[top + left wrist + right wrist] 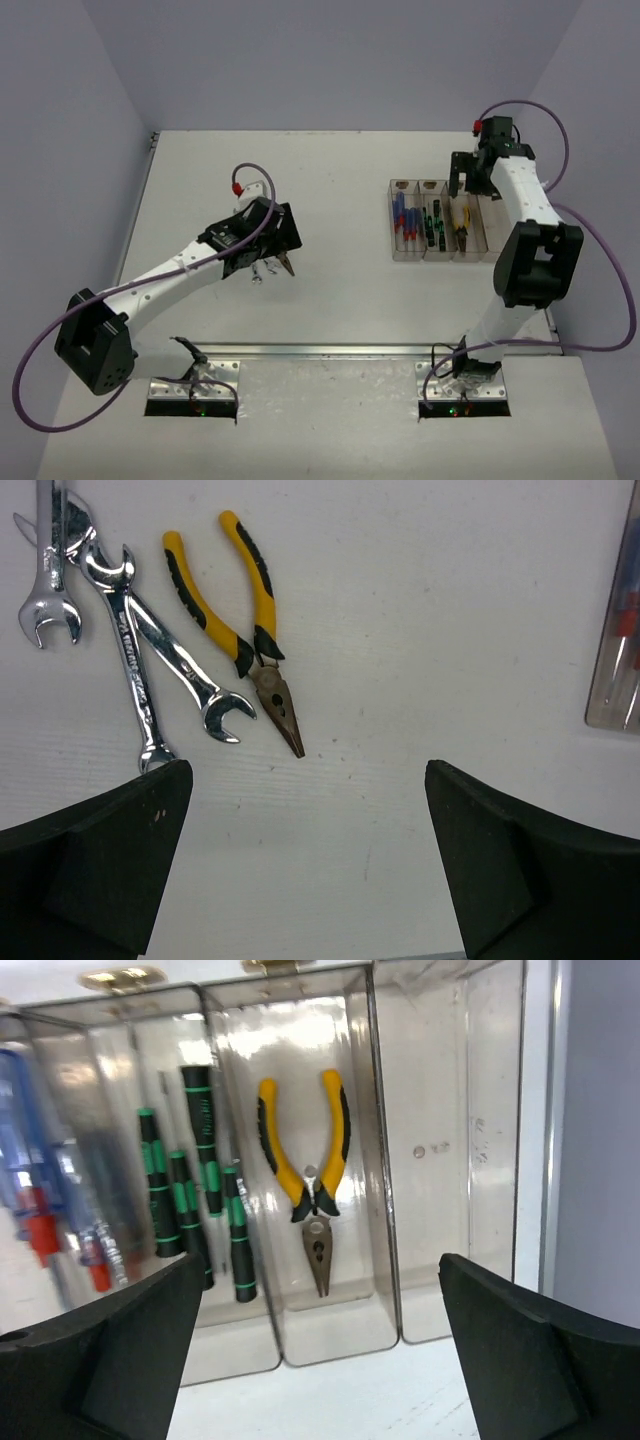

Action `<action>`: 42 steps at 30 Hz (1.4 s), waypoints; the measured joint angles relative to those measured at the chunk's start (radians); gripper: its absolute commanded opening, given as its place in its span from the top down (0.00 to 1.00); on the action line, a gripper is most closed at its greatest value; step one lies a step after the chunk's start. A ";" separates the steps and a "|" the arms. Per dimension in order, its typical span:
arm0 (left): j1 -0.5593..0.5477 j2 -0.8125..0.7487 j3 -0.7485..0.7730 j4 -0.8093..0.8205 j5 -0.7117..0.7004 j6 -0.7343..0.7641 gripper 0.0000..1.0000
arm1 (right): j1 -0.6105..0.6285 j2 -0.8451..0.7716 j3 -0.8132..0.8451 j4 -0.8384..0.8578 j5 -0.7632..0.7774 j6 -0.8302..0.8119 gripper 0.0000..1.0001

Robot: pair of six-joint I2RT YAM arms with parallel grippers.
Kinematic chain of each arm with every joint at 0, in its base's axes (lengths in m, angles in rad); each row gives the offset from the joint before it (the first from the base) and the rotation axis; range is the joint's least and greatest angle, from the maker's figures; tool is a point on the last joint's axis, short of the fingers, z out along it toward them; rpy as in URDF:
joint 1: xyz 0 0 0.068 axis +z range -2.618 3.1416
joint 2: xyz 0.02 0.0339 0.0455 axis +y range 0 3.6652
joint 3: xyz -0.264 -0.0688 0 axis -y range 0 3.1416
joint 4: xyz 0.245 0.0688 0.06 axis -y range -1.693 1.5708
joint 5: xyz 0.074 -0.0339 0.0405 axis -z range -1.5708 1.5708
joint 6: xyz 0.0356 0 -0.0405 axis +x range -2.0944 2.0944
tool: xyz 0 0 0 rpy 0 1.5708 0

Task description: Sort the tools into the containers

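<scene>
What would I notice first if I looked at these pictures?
Probably the bright yellow-handled pliers lying in a clear bin at the right of the table, just in front of the open right hand. Black-and-green screwdrivers sit in the bin beside them. Over on the left, a second pair of yellow pliers and shiny wrenches lie loose on the table ahead of the open left hand.
</scene>
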 measured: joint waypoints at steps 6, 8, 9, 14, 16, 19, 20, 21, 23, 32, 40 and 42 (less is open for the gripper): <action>0.012 0.199 0.114 -0.049 -0.092 -0.074 0.12 | 0.233 -0.257 -0.137 0.074 0.103 0.055 0.01; 0.023 0.275 0.163 -0.076 -0.116 -0.100 0.22 | 0.302 -0.329 -0.227 0.111 0.062 0.062 0.01; 0.032 0.312 0.186 -0.086 -0.125 -0.110 0.28 | 0.310 -0.349 -0.264 0.113 0.031 0.065 0.01; 0.107 0.455 0.264 -0.108 -0.135 -0.127 0.46 | 0.280 -0.409 -0.412 0.139 -0.092 0.095 0.01; 0.142 0.507 0.289 -0.114 -0.136 -0.128 0.49 | 0.274 -0.455 -0.457 0.138 -0.135 0.107 0.01; 0.174 0.574 0.328 -0.126 -0.142 -0.129 0.54 | 0.274 -0.517 -0.467 0.150 -0.188 0.117 0.01; 0.180 0.591 0.339 -0.132 -0.144 -0.130 0.55 | 0.275 -0.535 -0.467 0.158 -0.202 0.120 0.01; 0.182 0.605 0.349 -0.142 -0.146 -0.134 0.58 | 0.276 -0.550 -0.467 0.168 -0.213 0.121 0.01; 0.182 0.634 0.364 -0.142 -0.147 -0.141 0.60 | 0.277 -0.570 -0.467 0.182 -0.234 0.124 0.01; 0.183 0.721 0.395 -0.132 -0.137 -0.156 0.77 | 0.280 -0.566 -0.468 0.197 -0.303 0.131 0.01; 0.183 0.724 0.387 -0.075 -0.095 -0.143 1.00 | 0.280 -0.566 -0.517 0.296 -0.526 0.175 0.01; 0.183 0.718 0.375 -0.044 -0.073 -0.132 1.00 | 0.283 -0.566 -0.551 0.346 -0.633 0.203 0.01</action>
